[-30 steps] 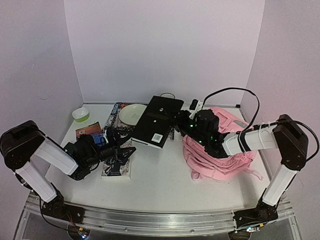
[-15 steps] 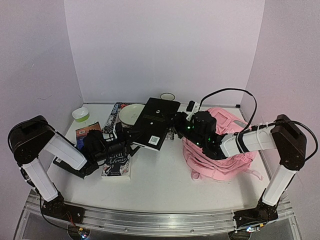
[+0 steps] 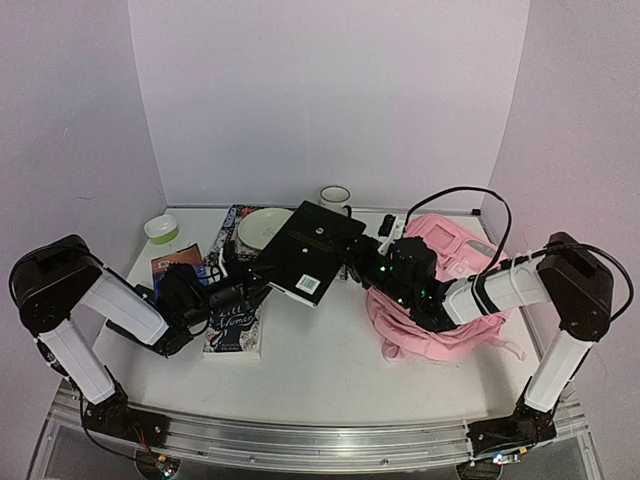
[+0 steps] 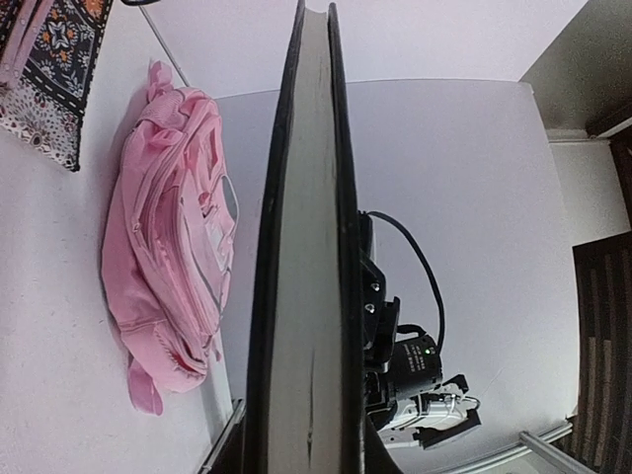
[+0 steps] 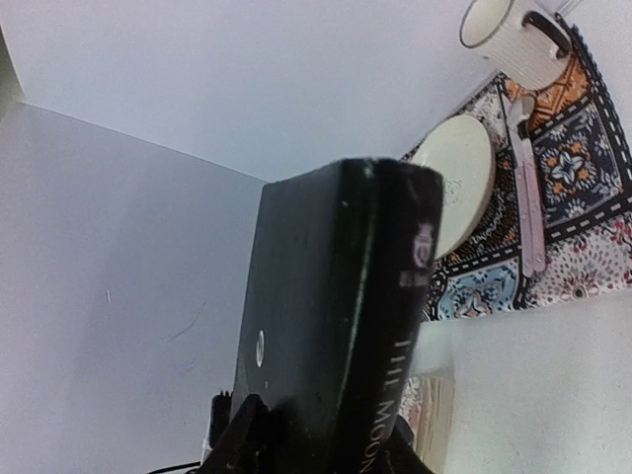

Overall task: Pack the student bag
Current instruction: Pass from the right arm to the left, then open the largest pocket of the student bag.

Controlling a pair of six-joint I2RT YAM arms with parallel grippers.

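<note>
Packing incomplete: the black hardcover book [image 3: 305, 250] hangs above the desk [image 3: 320, 370], grasped by the left claw [image 3: 262, 282] and the right claw [image 3: 358, 262], while the pink backpack [image 3: 455, 295] lies unpacked at right.

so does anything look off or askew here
The black book hangs tilted above the table, left gripper at one edge and right gripper at the other; the student bag lies slumped beside it.

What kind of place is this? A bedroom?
Probably a robot practice booth, not a bedroom: plain pale walls box in a white table, two robot arms are bolted to a metal rail, and a soft pink fabric backpack, thick black book and white mug look like props.
</note>
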